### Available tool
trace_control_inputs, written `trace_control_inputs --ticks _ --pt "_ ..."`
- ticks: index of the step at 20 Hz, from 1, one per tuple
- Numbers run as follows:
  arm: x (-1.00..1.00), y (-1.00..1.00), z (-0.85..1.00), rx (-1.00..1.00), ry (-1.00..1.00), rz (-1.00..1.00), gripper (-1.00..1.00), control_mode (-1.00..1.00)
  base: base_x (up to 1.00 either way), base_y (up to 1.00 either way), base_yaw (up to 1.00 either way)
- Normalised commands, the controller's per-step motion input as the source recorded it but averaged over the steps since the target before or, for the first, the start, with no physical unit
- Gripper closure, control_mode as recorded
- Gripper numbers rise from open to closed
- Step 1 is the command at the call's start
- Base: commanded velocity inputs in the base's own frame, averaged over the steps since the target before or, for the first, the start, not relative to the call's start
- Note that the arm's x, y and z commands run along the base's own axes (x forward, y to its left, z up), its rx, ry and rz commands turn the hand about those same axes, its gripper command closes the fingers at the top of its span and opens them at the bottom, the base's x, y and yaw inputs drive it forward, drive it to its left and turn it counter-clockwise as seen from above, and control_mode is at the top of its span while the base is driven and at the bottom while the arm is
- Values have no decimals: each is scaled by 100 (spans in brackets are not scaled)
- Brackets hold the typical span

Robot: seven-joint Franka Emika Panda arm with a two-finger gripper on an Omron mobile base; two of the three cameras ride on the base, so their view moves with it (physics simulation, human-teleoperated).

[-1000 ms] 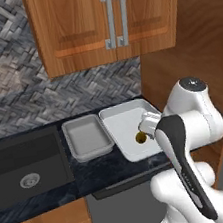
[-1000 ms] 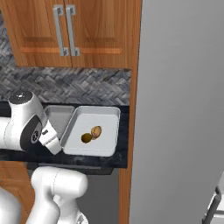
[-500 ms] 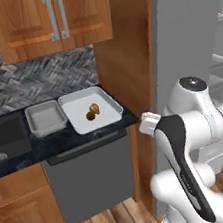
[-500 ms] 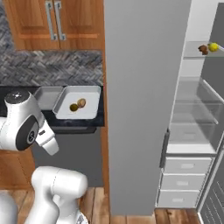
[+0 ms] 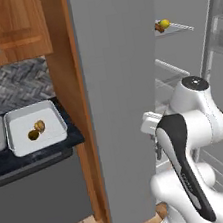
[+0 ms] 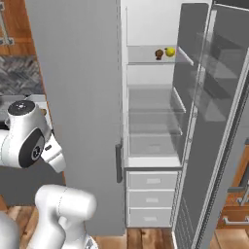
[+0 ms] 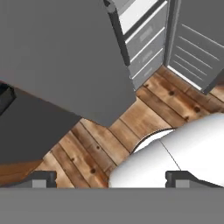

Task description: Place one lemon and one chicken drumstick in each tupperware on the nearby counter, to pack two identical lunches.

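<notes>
On upper fridge shelf [image 6: 146,54], lemon [image 6: 169,51] beside drumstick [image 6: 159,54]; larger tupperware [image 5: 34,129] on bench [image 5: 33,152] holds one pair; fingers [image 7: 43,179] spread, empty.

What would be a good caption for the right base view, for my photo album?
Kitchen robot beside an open fridge, with a lemon and a chicken drumstick waiting on its upper shelf.

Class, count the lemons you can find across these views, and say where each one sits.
2. One lemon lies in the larger tupperware on the counter, beside a drumstick. Another lemon sits on the fridge's top shelf. Others may be hidden.
</notes>
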Motion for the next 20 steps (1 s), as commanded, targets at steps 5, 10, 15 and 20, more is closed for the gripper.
trace_control_inputs --ticks 5,10,15,20 --pt "0 0 0 0 0 0 -100 100 72 -100 6" --pt "0 0 0 0 0 0 -100 100 78 -75 2" --pt "0 0 0 0 0 0 -100 100 58 -69 -1" --pt "0 0 0 0 0 0 -100 100 82 -60 0"
